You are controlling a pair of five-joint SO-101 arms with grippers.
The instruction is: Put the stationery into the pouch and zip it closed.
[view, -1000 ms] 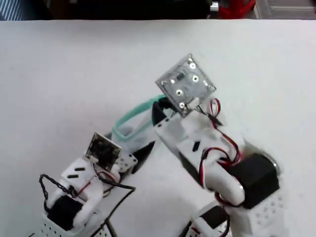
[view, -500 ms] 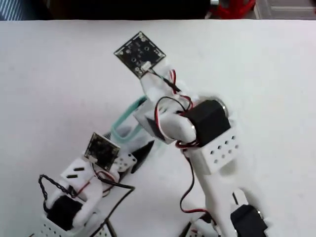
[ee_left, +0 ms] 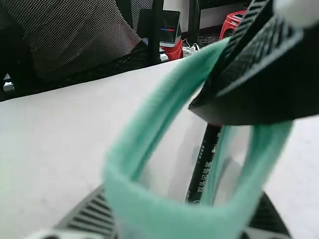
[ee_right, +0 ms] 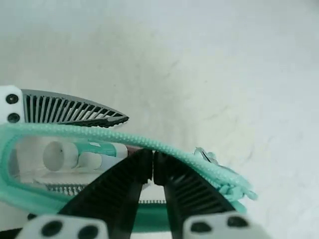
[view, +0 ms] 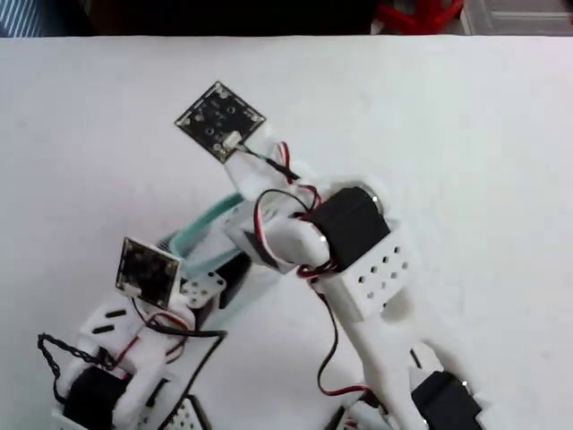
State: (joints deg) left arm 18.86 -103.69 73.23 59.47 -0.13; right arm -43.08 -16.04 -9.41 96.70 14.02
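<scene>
The mint-green rimmed clear pouch (view: 192,228) lies between the two arms, its mouth open. In the left wrist view a black pen (ee_left: 204,164) stands inside the pouch (ee_left: 149,134). A white and teal tube (ee_right: 75,154) also lies in it. My right gripper (ee_right: 153,162) is shut on the pouch's zipper rim (ee_right: 75,130), close to the zipper slider (ee_right: 204,155). My left gripper (ee_left: 182,211) clasps the pouch's near end, one ribbed finger (ee_right: 70,109) outside the rim. The right arm (view: 349,242) hangs over the pouch's right part.
The white table (view: 466,134) spreads out on all sides. Loose black and red cables (view: 327,358) trail from the arms near the front edge. Dark furniture and a red object (view: 421,13) sit beyond the far edge.
The right arm has moved left over the pouch's right part, its camera board now left of centre. The pouch and the left arm have shifted left and toward the front edge.
</scene>
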